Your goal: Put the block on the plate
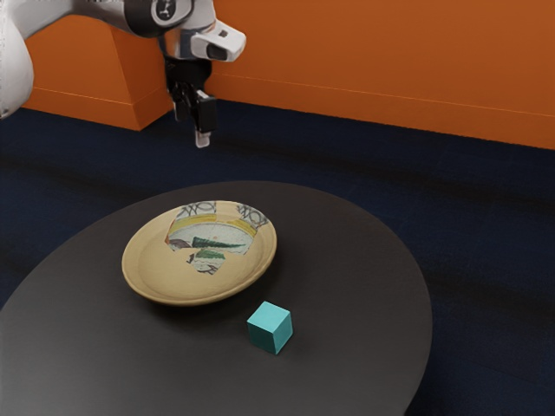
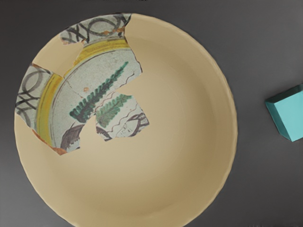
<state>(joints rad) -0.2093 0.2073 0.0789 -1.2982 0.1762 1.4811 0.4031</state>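
A dark round table (image 1: 347, 260) is supporting the plate (image 1: 160, 277). Above the plate's level, the arm (image 1: 95, 4) is bearing a round emblem too small to read. The plate is showing painted loops, a yellow band and green leaves. Higher than the plate, the gripper (image 1: 192, 128) is holding its fingers apart. The teal block (image 1: 270, 327) is resting near the plate, on the table.

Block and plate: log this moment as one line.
block: on table, beside plate | gripper: above plate, holding nothing | placement: not yet done
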